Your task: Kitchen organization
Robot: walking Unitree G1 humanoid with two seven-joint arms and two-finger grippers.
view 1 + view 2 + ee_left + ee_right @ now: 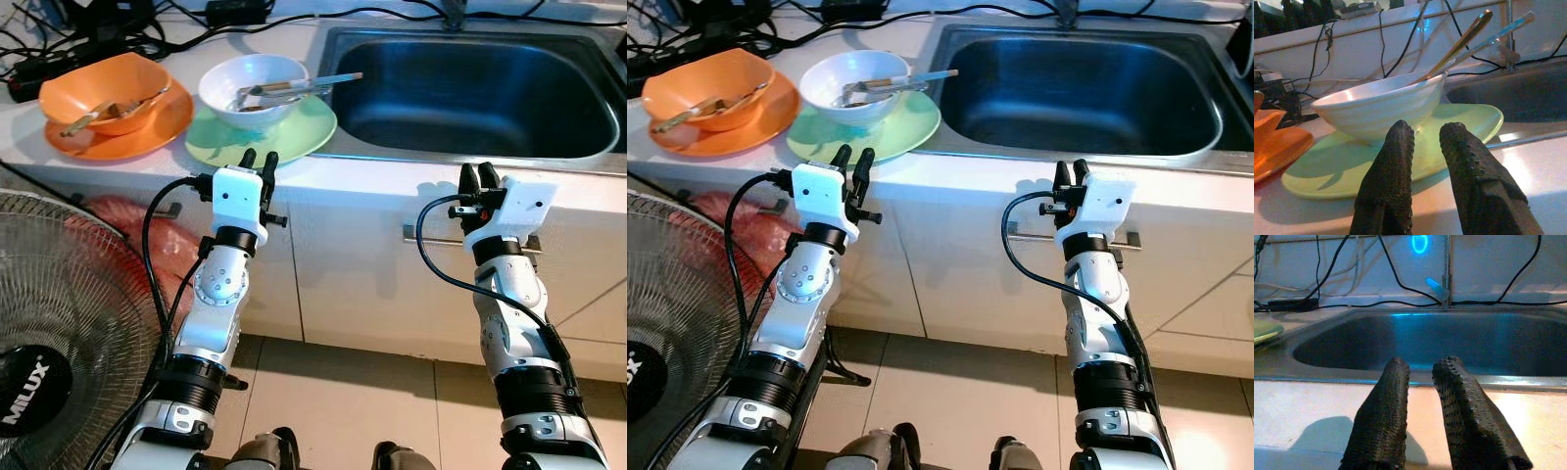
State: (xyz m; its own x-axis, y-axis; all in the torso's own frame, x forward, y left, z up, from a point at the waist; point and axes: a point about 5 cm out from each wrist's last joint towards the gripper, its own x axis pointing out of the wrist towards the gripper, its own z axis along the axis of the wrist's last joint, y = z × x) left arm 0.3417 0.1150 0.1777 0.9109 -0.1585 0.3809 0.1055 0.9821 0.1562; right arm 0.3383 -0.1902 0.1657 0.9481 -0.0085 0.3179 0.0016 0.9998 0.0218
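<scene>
Currently hovering | left gripper [259, 159] slightly parted, empty, facing white bowl [253, 91] on green plate [294, 136] beside sink [470, 88] | right gripper [479, 179] likewise empty | risk: utensils [294, 88] sliding out if bowl is tipping

The left gripper [1426, 139], fingers slightly parted, points at a white bowl [1378, 107] holding utensils [1469, 41], sitting on a green plate [1459, 129].

Both arms are raised, forearms reaching forward. Left tool [260, 158] and right tool [478, 176]: fingers slightly parted, holding nothing.
</scene>
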